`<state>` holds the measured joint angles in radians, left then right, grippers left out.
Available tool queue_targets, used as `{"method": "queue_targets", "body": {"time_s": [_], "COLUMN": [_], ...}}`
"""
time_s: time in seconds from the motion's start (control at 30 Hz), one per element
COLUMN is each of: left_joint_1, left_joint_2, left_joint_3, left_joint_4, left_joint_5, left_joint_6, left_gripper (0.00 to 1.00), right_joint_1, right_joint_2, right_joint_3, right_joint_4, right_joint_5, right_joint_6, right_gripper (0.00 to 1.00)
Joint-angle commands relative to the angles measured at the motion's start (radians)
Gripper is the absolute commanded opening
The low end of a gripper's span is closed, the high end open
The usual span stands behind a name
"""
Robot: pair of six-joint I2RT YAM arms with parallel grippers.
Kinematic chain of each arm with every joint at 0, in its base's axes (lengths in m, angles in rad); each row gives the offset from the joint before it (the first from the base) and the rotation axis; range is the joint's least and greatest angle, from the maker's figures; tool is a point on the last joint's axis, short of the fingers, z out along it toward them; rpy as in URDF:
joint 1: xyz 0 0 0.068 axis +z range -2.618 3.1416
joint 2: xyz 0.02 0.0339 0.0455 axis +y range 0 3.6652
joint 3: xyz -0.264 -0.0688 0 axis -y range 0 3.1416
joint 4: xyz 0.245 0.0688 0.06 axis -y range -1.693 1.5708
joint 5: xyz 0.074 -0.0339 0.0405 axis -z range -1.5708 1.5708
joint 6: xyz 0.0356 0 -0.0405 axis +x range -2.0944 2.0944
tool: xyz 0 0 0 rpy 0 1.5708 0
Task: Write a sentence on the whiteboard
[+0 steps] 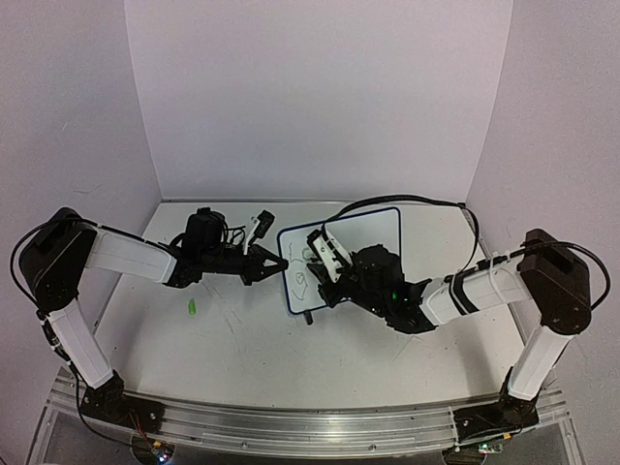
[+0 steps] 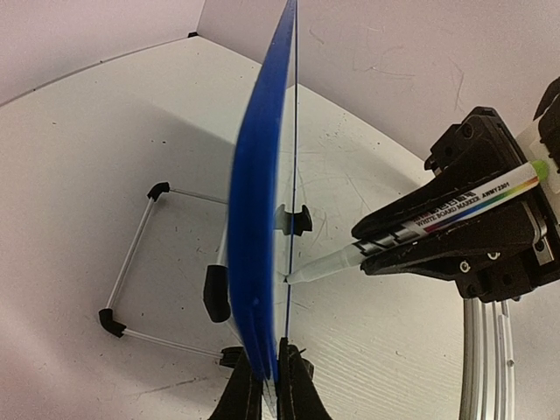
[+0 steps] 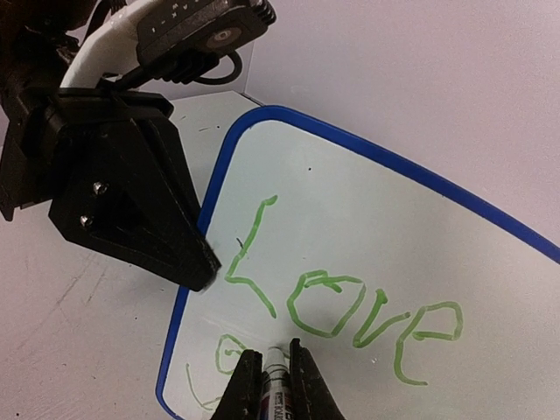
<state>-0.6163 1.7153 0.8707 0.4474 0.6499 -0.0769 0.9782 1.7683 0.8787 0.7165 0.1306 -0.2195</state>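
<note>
- The left pincer is clamping the whiteboard by its edge, arm reaching right, toward the bench's far edge.
- The right pincer is gripping a marker, arm reaching left, tip touching the board below the green writing.

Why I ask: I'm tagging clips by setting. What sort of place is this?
Probably a robotics lab test booth: plain white walls close in a white table, a left arm and right arm rise from an aluminium rail at its near edge, and a whiteboard bears green writing.
</note>
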Motion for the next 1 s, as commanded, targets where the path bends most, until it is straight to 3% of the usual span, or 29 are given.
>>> {"method": "queue_targets", "body": {"time_s": [0.0,0.97], "left_joint_1": [0.009,0.009], "left_joint_2": [0.011,0.008], "left_joint_3": [0.028,0.034], "left_joint_4": [-0.033,-0.052], "left_joint_5": [-0.069,-0.065], "left_joint_6": [0.075,0.075], "left_gripper": [0.0,0.0], "right_joint_1": [0.005,0.028], "right_joint_2": [0.015,0.071], "right_joint_3": [-0.005,-0.025], "right_joint_4": [0.035,0.014], "right_joint_5": [0.08,0.102], "right_joint_6": [0.003,0.066], "right_gripper": [0.0,0.0]}}
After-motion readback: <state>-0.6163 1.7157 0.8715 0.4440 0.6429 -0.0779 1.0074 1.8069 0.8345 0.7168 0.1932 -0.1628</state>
